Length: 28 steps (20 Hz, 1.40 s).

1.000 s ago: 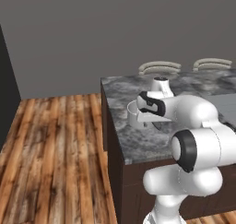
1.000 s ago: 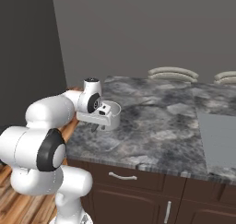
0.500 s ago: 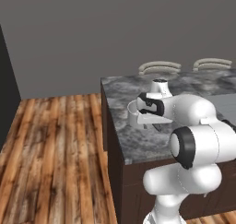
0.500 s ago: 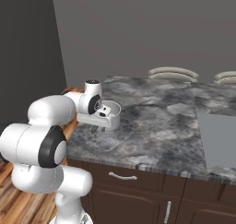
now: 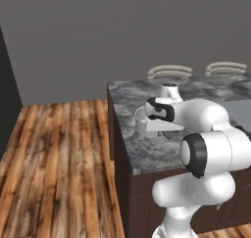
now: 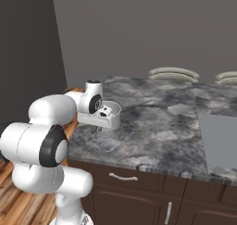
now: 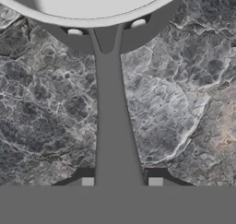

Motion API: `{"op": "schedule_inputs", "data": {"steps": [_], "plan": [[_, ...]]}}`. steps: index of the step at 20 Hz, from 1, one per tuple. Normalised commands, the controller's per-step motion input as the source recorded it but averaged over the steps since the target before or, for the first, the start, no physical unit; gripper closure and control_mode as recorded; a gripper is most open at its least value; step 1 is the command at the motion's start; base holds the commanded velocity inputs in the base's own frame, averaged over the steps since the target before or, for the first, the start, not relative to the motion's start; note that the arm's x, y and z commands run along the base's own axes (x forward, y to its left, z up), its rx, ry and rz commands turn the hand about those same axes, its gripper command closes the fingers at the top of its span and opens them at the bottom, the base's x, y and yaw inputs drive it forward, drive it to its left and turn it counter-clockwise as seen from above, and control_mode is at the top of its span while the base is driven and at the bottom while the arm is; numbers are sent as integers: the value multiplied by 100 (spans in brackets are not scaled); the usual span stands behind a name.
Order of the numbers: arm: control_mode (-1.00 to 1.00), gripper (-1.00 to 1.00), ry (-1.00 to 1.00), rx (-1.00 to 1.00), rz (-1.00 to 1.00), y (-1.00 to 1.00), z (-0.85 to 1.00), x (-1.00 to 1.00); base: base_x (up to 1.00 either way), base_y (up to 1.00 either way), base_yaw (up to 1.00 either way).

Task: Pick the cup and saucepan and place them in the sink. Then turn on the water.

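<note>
Saucepan (image 7: 92, 6) handle (image 7: 113, 126) runs between the jaws, which stand narrow against it.

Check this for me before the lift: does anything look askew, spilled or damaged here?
Nothing stands out. The saucepan sits upright on the marble counter, its long handle running straight between the gripper fingertips. No spill or damage shows.

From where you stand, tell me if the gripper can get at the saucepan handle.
Probably yes: the gripper already straddles the saucepan handle, one fingertip on each side, with nothing on the counter between.
</note>
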Motion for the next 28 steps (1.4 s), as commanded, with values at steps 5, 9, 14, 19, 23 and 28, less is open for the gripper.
{"op": "schedule_inputs", "data": {"steps": [5, 9, 14, 19, 23, 28], "plan": [[-100, 100, 0, 0, 0, 0, 0, 0, 0, 0, 0], [-100, 100, 0, 0, 0, -1, 5, 0, 0, 0, 0], [-100, 100, 0, 0, 0, -6, 25, 0, 0, 0, 0], [-100, 100, 0, 0, 0, 0, 31, -9, 0, 0, 0], [-100, 100, 0, 0, 0, 0, 42, -10, 0, 0, 0], [-100, 100, 0, 0, 0, 0, 49, -15, 0, 0, 0]]}}
